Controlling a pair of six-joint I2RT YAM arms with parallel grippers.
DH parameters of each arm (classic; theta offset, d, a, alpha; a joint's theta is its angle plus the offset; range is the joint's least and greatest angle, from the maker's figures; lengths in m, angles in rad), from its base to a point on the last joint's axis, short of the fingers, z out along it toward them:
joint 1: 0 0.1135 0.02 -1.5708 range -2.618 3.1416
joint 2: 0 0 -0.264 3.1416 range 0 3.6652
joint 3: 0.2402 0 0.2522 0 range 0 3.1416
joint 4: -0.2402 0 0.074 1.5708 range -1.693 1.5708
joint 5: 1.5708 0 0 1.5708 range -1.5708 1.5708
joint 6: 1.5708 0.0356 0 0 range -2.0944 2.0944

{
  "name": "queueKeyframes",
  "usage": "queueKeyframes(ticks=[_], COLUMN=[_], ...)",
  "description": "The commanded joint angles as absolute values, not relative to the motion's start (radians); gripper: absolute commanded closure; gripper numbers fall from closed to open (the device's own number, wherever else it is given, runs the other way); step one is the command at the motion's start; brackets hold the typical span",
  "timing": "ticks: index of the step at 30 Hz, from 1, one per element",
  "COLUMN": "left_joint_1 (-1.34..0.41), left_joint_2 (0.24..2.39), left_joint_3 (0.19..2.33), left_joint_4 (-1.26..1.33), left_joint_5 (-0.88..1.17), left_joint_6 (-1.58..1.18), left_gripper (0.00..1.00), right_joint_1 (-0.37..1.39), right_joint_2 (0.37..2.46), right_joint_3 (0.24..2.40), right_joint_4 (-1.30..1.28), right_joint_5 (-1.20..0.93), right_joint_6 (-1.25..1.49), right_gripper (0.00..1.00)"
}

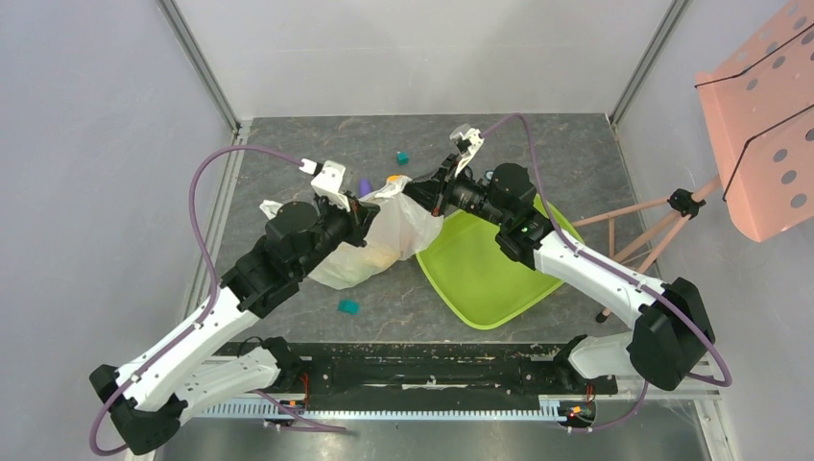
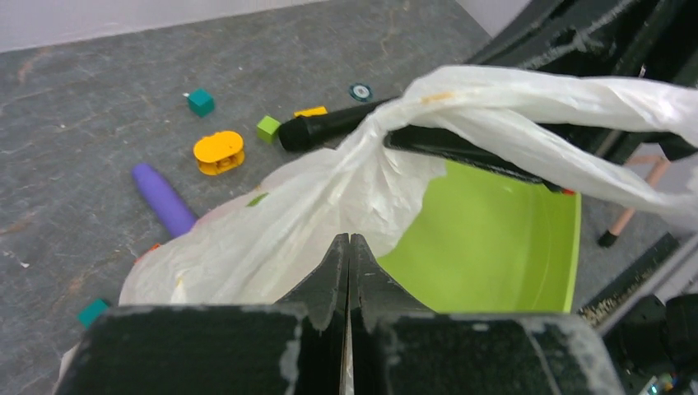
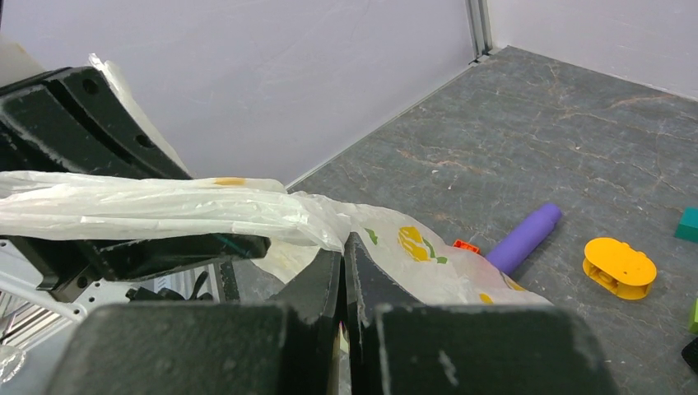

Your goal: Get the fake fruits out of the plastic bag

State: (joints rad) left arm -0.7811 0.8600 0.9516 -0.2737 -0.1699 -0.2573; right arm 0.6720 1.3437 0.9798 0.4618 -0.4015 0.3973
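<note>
Top external: stretching the crinkly white lemon-printed plastic bag (image 1: 379, 245) between film-clamping left pincer (image 2: 347, 243) and right pincer (image 3: 344, 247), apparently not yet getting glossy fake fruits out.

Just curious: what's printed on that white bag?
Yellow lemon slices and green leaves on the bag, clearest in the right wrist view.

One bag (image 1: 394, 235), one lime tray (image 1: 480, 279), one purple cylinder (image 2: 165, 197), two teal blocks (image 1: 403, 157) (image 1: 347, 306), one orange block (image 2: 219, 152), one green cube (image 2: 267, 128).
</note>
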Motion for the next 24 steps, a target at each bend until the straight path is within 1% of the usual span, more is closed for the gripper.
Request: queueKeyframes(ticks=[1, 12, 17, 21, 24], left_joint_1=[-0.775, -0.698, -0.681, -0.682, -0.682], left_joint_2=[0.88, 0.947, 0.96, 0.939, 0.893], left_joint_3=[0.931, 0.861, 0.823, 0.78, 0.734], left_joint_4=[-0.146, -0.08, -0.099, -0.13, -0.174], left_joint_5=[-0.299, -0.391, -0.401, -0.388, -0.419], left_joint_6=[-0.275, -0.273, -0.278, -0.298, -0.317], left_gripper=[0.98, 0.98, 0.98, 0.98, 0.98], right_joint_1=[0.673, 0.673, 0.673, 0.673, 0.673], right_joint_2=[1.335, 1.309, 1.296, 1.288, 1.283], right_joint_3=[1.017, 0.995, 0.978, 0.971, 0.972], right_joint_4=[0.483, 0.487, 0.494, 0.49, 0.464], right_joint_5=[-0.397, -0.405, -0.401, -0.378, -0.341], right_joint_6=[0.402, 0.407, 0.413, 0.411, 0.399], right_gripper=[1.0, 1.0, 1.0, 1.0, 1.0])
